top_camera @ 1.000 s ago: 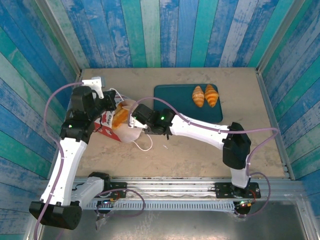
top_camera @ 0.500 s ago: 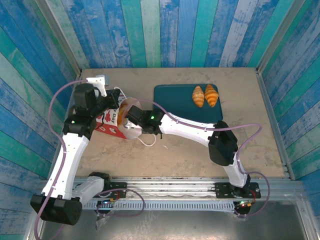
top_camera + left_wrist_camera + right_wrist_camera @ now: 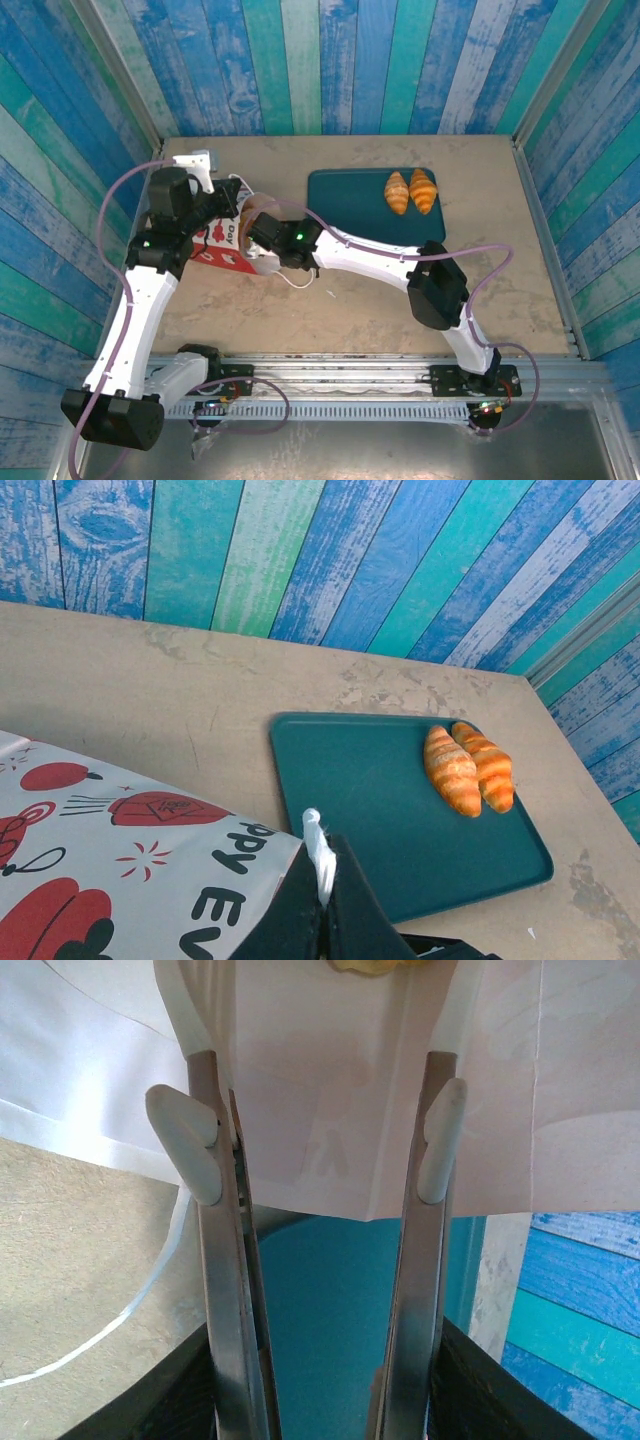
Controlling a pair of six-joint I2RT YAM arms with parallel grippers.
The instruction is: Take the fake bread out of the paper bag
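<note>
On the beige table (image 3: 400, 300), scuffed and bare in most places, a booth of blue and teal plank walls (image 3: 320, 60) closes in the left, far and right sides. One dark teal tray (image 3: 350, 195) lies at the far middle.

Two arms work here. The left arm rises along the left side and bends right at the wrist, so that the left gripper (image 3: 232, 205) meets the far edge of the one paper bag (image 3: 222, 240), which lies on its side at the far left, just left of the tray. In the left wrist view this gripper (image 3: 320, 880) is pinched tight on a white strip at the rim of the bag (image 3: 120, 850).

The right arm runs from its base at the near right up to a folded elbow, then stretches low and far to the left, putting the right gripper (image 3: 255, 225) at the bag's mouth. Its fingers (image 3: 225, 1260) stand partly apart and their tips reach in over the white paper; I cannot tell whether they grip anything. A sliver of golden fake bread (image 3: 375, 965) shows beyond them, in the bag, and a white cord handle (image 3: 130, 1310) trails on the table.

Two croissants (image 3: 397, 192) (image 3: 423, 190) lie side by side, touching, on the tray's far right part.
</note>
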